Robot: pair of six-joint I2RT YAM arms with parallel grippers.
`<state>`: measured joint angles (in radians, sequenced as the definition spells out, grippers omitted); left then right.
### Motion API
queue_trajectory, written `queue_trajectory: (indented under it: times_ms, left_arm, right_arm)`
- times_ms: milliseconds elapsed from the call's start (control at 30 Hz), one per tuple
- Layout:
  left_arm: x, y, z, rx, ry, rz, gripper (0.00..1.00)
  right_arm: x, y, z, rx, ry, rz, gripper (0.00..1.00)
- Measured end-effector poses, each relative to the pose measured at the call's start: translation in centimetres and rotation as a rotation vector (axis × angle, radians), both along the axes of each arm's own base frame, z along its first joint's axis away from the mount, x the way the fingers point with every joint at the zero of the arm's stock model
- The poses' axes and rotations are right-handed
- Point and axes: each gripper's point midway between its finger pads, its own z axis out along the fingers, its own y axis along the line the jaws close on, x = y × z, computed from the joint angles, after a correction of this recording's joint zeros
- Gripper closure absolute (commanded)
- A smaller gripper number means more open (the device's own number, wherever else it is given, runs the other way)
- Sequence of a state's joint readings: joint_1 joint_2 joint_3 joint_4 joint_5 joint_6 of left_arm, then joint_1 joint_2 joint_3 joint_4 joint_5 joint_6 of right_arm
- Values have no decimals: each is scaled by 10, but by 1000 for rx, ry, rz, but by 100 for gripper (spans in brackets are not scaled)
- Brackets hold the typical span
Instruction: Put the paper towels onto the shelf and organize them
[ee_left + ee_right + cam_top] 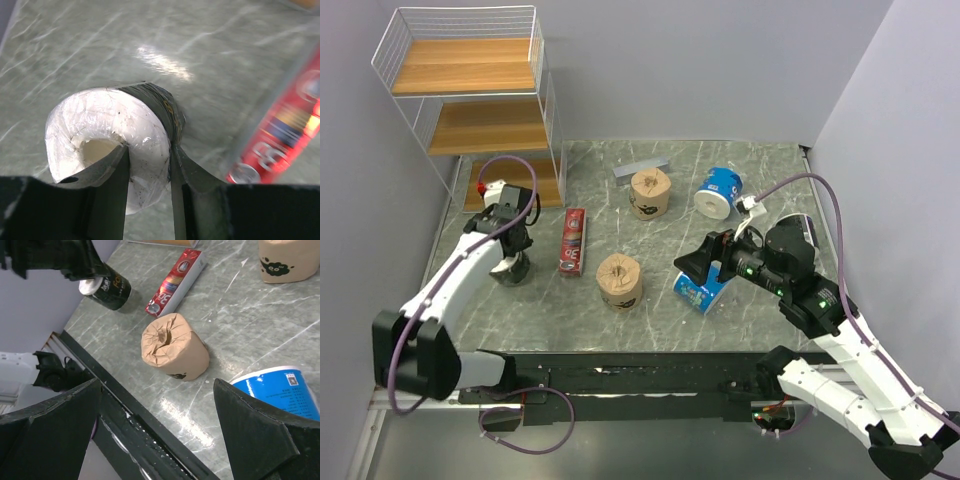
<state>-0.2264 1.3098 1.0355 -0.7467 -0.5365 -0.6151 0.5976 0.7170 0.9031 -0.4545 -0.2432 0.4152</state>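
Observation:
The shelf [470, 95] stands at the far left with three wooden boards. My left gripper [510, 252] is shut on a black paper towel roll [513, 270], low over the table near the left edge. In the left wrist view one finger [112, 172] is in the roll's [100, 120] core and the other outside its wall. My right gripper [695, 262] is open and empty above a lying blue-and-white roll [700, 290]. Its view shows a tan roll [172, 347] ahead and the blue roll [280, 390] at the right. Another tan roll [650, 193] stands and another blue roll [721, 191] lies further back. The second black roll is partly hidden behind my right arm.
A flat red box [573, 242] lies right of the black roll and shows in the left wrist view [280, 135]. A grey bar [641, 168] lies at the back. A black rail [640, 375] runs along the table's near edge. Walls close the left, back and right.

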Motion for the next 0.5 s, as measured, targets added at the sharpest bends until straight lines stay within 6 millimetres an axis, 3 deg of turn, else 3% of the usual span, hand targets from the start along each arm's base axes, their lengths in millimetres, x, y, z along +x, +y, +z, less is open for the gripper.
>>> queue_trajectory:
  times_ms: [167,300,500]
  left_arm:
    - [-4,-18,25,-36,-54,-120,97]
    - [-4,-19,46,-19,-63,-164,99]
    - [-1,-19,120,-9,-205,-200,99]
  right_arm:
    - [2,-3,-3,-18,0,-15,0]
    - [3,-3,-3,-19,-1,-21,0]
    - [6,-4,-6,-28,6,-31,1]
